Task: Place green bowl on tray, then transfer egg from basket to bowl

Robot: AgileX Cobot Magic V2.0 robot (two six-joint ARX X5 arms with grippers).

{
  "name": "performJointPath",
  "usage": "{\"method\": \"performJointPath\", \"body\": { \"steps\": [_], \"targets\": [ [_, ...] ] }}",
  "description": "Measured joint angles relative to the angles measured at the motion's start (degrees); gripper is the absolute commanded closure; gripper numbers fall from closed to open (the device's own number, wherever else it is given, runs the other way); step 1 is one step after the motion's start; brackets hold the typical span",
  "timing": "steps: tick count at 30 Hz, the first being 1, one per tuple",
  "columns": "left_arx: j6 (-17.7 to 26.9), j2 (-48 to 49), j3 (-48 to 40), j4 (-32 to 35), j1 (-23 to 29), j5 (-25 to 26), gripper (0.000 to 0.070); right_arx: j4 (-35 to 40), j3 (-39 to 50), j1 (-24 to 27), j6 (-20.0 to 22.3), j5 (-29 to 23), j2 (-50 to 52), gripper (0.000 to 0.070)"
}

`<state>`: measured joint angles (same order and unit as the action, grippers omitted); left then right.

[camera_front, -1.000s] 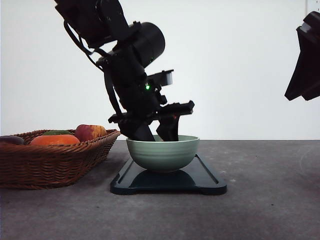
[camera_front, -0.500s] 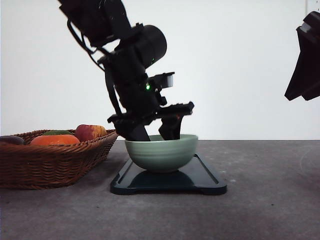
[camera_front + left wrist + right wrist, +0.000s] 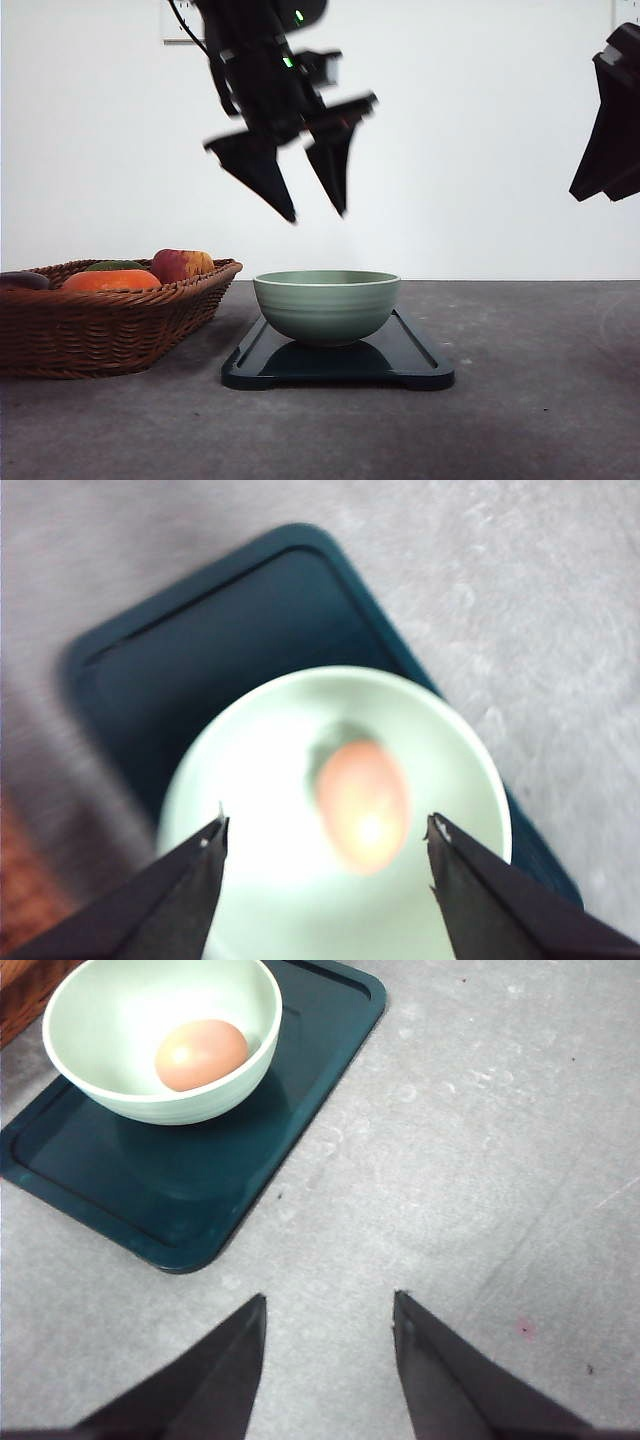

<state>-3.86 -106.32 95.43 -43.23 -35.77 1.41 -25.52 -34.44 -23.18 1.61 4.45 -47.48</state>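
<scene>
1. Overhead, the left claw (image 3: 318,215) hangs in the air above the green bowl (image 3: 326,305), its two dark fingers spread apart and holding nothing.
2. Directly below it, the brownish-pink egg (image 3: 363,803) lies inside the green bowl, near the middle of the pale interior.
3. Underneath, the bowl sits upright on the dark navy tray (image 3: 420,365), toward the tray's back half, and the tray rests flat on the grey counter (image 3: 540,420).
4. By these pictures both steps look done: bowl on tray, egg in bowl. What seems left is only for the arm to clear away.
5. Off to the robot's left, the woven basket (image 3: 100,330) stands just beside the tray, holding an orange fruit (image 3: 108,280) and a red-yellow apple (image 3: 180,264).
6. Farther right, the right claw (image 3: 328,1355) hovers over bare counter, fingers spread, empty. Nothing blocks the bowl.
</scene>
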Motion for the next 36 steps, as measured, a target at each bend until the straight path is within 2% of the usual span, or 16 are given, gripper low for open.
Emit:
{"method": "performJointPath", "body": {
  "steps": [4, 9, 21, 27, 36],
  "targets": [
    [1.2, 5.8, -3.0, 0.9, 1.7, 0.2, 0.0313, 0.0, 0.0, 0.0, 0.0, 0.0, 0.0, 0.0452],
    [2.3, 12.7, -10.6, 2.1, 4.2, 1.8, 0.0313, 0.0, 0.0, 0.0, 0.1, 0.0, 0.0, 0.0452],
    [2.8, 37.6, -39.5, 14.9, 10.6, 2.9, 0.0314, 0.0, 0.0, 0.0, 0.1, 0.0, 0.0, 0.0452],
    [3.0, 50.1, -51.3, 15.2, 14.8, 2.9, 0.0313, 0.0, 0.0, 0.0, 0.1, 0.0, 0.0, 0.0452],
    [2.9, 61.6, -59.9, 14.0, 18.8, 2.9, 0.0313, 0.0, 0.0, 0.0, 0.1, 0.0, 0.0, 0.0452]
  ]
}}
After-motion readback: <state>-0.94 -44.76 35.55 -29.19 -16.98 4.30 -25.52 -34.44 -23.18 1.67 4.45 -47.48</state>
